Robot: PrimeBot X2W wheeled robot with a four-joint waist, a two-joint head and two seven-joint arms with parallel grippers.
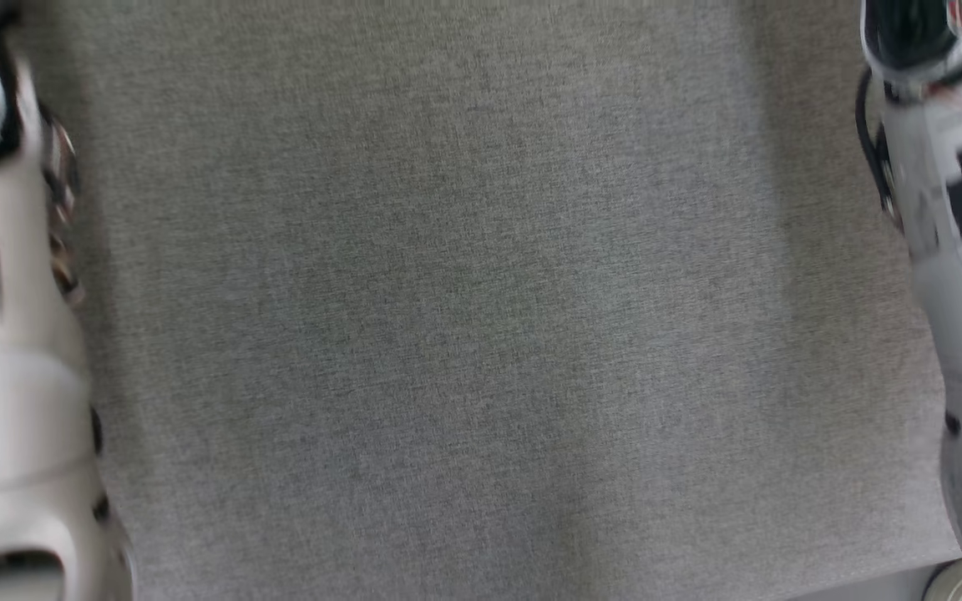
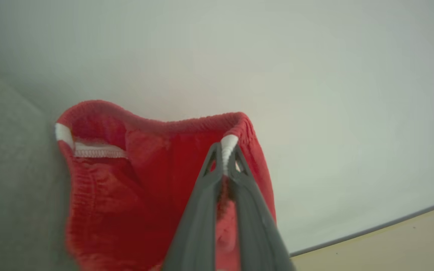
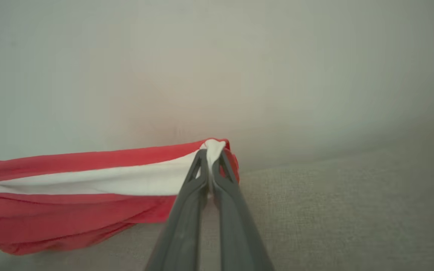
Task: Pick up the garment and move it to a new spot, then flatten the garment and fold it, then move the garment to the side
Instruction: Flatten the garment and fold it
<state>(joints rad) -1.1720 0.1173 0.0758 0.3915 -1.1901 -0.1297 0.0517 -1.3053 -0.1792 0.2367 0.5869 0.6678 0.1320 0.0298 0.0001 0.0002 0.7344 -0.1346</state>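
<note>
Left wrist view: left gripper (image 2: 224, 150) pinched narrow on the white stripe at the waistband of the red shorts (image 2: 126, 188), cloth hanging open left of the fingers, pale wall (image 2: 315, 75) beyond. Right wrist view: right gripper (image 3: 211, 156) likewise clamped on the white stripe, shorts stretched away left of the fingers, above grey upholstery (image 3: 333, 210). Head view: more grey upholstery between two pale forearms (image 1: 5, 334).

The grey surface (image 1: 481, 334) lies open between the left forearm (image 1: 5, 334) and right forearm (image 1: 957, 292). A wall (image 3: 217, 56) bounds one edge, the garment (image 3: 70, 199) stretched before it.
</note>
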